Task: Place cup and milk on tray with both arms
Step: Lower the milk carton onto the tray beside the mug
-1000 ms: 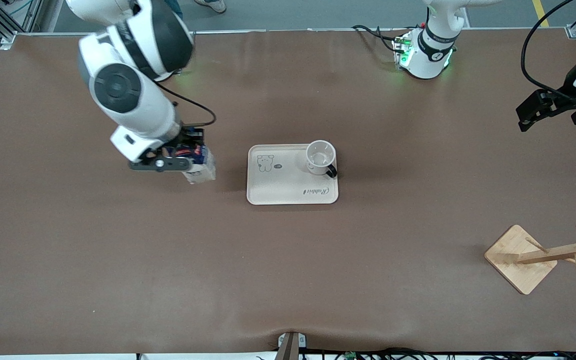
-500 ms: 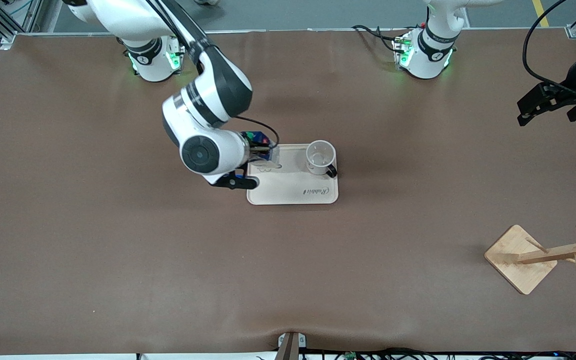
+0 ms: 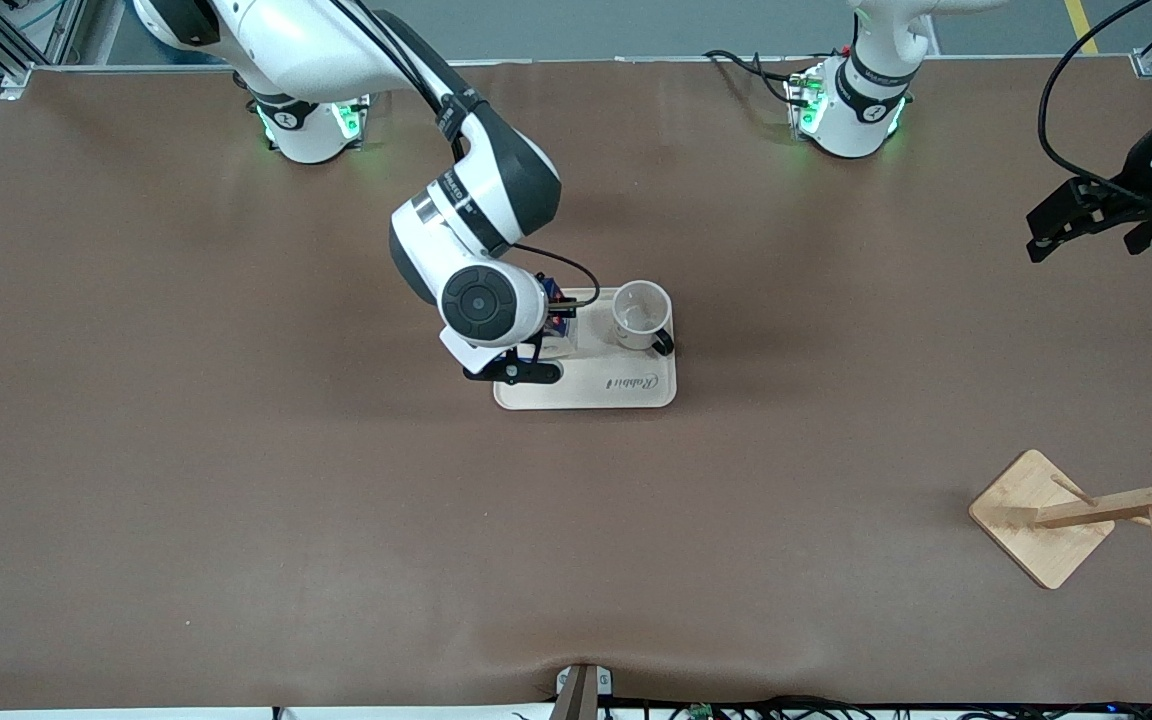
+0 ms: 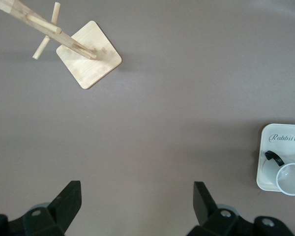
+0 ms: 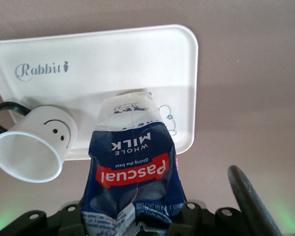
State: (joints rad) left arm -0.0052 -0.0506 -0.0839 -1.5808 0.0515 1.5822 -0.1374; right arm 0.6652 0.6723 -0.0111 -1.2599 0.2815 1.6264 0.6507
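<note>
The right hand (image 3: 548,335) is clamped on the milk (image 5: 132,162) and holds it upright over the tray (image 3: 636,390), at the end toward the right arm; the tray's bare floor lies straight below the carton's white base. The cup (image 3: 641,315) already stands on the tray beside it. The carton is dark blue with a red label, dented. The left hand (image 4: 135,206) waits wide open and empty, over the counter (image 3: 236,500) well apart.

Even, bright overhead light, soft shadows (frames mostly sharp).
</note>
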